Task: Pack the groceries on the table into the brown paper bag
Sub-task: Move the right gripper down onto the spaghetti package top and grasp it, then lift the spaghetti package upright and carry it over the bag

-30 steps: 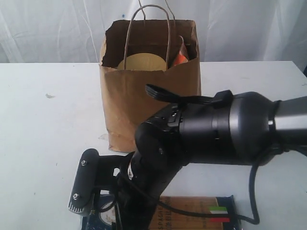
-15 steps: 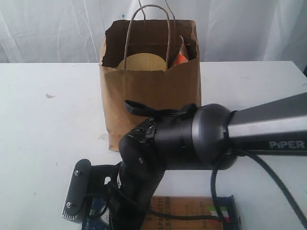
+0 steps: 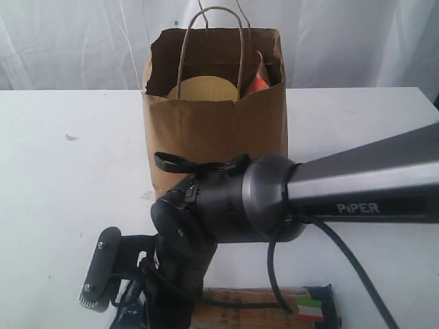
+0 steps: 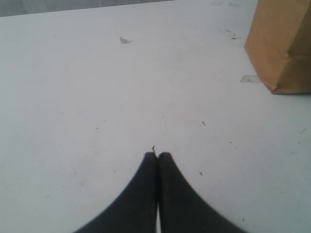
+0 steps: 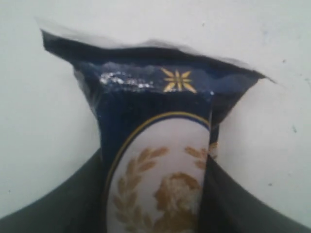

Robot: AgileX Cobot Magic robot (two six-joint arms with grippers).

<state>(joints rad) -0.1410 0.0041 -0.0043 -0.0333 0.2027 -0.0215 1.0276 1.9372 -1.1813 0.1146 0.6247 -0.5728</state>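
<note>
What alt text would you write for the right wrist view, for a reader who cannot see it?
A blue spaghetti packet with a gold star and a gold wreath on a white oval sits pinched between the two dark fingers of the right gripper. The white table lies beneath it.

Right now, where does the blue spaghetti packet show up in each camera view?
Exterior view: blue spaghetti packet at the bottom edge, under the right arm.
Left wrist view: not in it.
Right wrist view: centre, between the right hand's fingers.
Shared landmark: the white table, in all three.
</note>
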